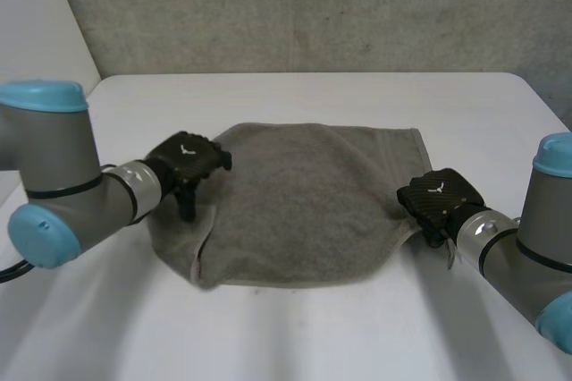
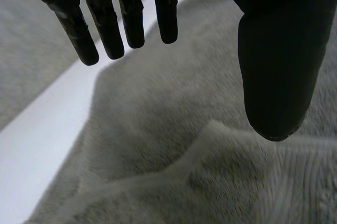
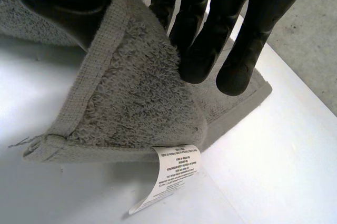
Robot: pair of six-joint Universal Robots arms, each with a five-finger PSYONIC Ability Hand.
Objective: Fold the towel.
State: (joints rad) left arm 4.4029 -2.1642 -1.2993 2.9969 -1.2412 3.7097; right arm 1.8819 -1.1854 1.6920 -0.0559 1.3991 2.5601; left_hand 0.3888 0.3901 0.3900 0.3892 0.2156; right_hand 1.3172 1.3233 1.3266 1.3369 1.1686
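White table (image 1: 295, 336) fills the scene, with a rough grey wall (image 1: 313, 5) behind its far edge. On the middle of the table lies the towel (image 1: 304, 202), grey terry cloth, spread mostly flat but uneven in outline. Its far right corner is squared off, and its near left corner is rumpled and turned over on itself.

At the towel's right edge, towards the near corner, the right hand (image 1: 438, 195) pinches the cloth. In the right wrist view the thumb (image 3: 58, 3) is on one side of the hemmed edge and the fingers (image 3: 205, 50) press the looped pile on the other side. The corner is raised off the table in that grip. A white printed label (image 3: 171, 174) hangs from the hem below the fingertips and curls down towards the table.

At the towel's left edge is the left hand (image 1: 186, 159). In its own wrist view the fingers (image 2: 105, 29) are straight and slightly spread, with the thumb (image 2: 274, 61) held well apart from them. Nothing is between them. They hang over the cloth, where a soft raised fold runs just below the thumb tip; whether the tip touches it cannot be told.

Both grey arms with light-blue caps reach in from the near side, the left arm (image 1: 54, 175) at the left and the right arm (image 1: 536, 247) at the right.
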